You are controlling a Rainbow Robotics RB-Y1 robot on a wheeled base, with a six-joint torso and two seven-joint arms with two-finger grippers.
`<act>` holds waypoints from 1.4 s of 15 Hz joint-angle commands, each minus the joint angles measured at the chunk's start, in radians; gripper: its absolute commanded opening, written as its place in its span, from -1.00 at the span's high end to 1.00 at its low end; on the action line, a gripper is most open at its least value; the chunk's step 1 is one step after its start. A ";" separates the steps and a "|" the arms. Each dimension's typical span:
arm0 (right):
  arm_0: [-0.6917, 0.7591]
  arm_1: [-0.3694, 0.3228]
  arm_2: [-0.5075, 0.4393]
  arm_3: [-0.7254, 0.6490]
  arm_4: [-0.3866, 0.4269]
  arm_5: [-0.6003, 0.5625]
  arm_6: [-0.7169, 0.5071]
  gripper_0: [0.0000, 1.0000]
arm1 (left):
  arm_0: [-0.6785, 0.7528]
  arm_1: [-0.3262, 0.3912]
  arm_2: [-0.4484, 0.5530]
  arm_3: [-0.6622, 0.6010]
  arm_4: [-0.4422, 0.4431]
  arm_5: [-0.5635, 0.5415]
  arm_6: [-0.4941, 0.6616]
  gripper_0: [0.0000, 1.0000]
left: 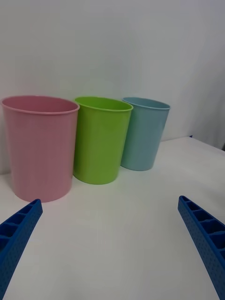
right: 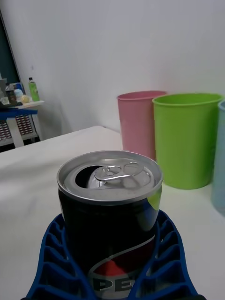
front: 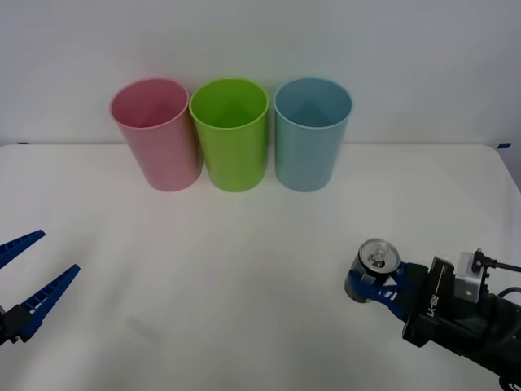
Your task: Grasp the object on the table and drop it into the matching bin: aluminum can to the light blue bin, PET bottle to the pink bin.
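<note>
Right tool (front: 376, 287): squeezes the can (front: 377, 262), hiding its lower part.
Left tool (front: 37, 274): wide open, partly cut off by the edge.
Bench (front: 244, 269): white.

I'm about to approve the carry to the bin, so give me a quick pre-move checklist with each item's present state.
1. Right end effector closed around the aluminum can: ok; the blue fingers wrap both sides of the dark body.
2. Can upright, pull-tab top up: ok.
3. Can lifted off the table: cannot tell.
4. Target is the light blue bin, standing upright with its rim open: ok.
5. Lime green bin and pink bin stand to the robot's left of the target, off a direct forward path: ok.
6. Left end effector open and parked at the table's left edge, away from the can: ok.
</note>
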 commanded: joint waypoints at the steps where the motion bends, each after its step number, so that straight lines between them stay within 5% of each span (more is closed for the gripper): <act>1: -0.017 -0.017 -0.008 -0.079 -0.017 0.099 -0.095 1.00 | 0.000 0.000 0.000 0.000 0.000 0.000 0.000 -1.00; 8: -0.181 -0.036 0.029 -0.107 0.022 0.326 -0.181 1.00 | 0.000 0.000 0.000 0.000 0.000 0.000 0.000 -1.00; 12: -0.311 -0.048 0.092 -0.099 0.123 0.471 -0.334 1.00 | 0.000 0.000 0.000 0.000 0.000 0.000 0.000 -1.00; 21: -0.684 0.092 0.098 0.241 0.335 0.550 -0.437 1.00 | 0.000 0.000 0.000 0.000 0.000 0.000 0.000 -1.00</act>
